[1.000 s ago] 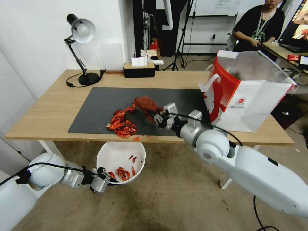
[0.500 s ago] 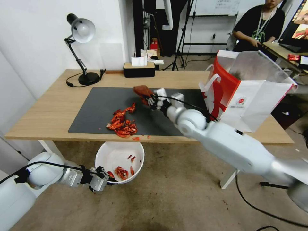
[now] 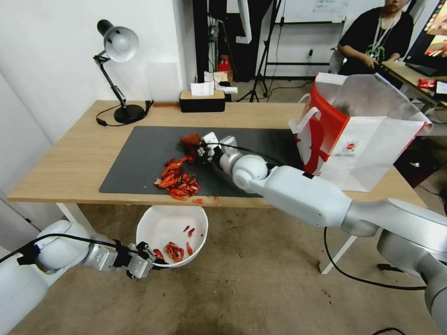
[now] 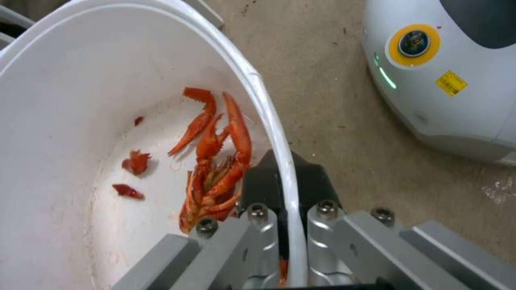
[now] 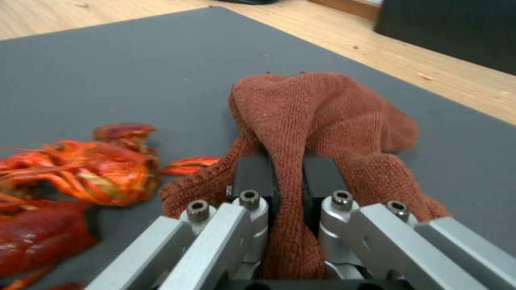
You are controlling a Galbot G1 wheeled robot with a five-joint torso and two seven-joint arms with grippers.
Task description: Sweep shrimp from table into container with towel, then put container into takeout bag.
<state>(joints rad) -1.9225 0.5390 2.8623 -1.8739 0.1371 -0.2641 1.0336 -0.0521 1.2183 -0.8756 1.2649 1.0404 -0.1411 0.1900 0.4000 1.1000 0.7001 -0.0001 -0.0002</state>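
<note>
R tool [image 5: 285, 177] grips knit towel [image 5: 317, 108].

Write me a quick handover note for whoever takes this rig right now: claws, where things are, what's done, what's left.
Left claw: shut on the rim of the round white plastic container, held below the table's near edge.
Right claw: shut on the rust-brown towel, on the dark grey mat behind the pile.
Done: a few red-orange shrimp lie in the container.
Left: most shrimp sit on the mat near the edge; sweep them in, then put the container in the white-and-red takeout bag on the table's right end.
</note>
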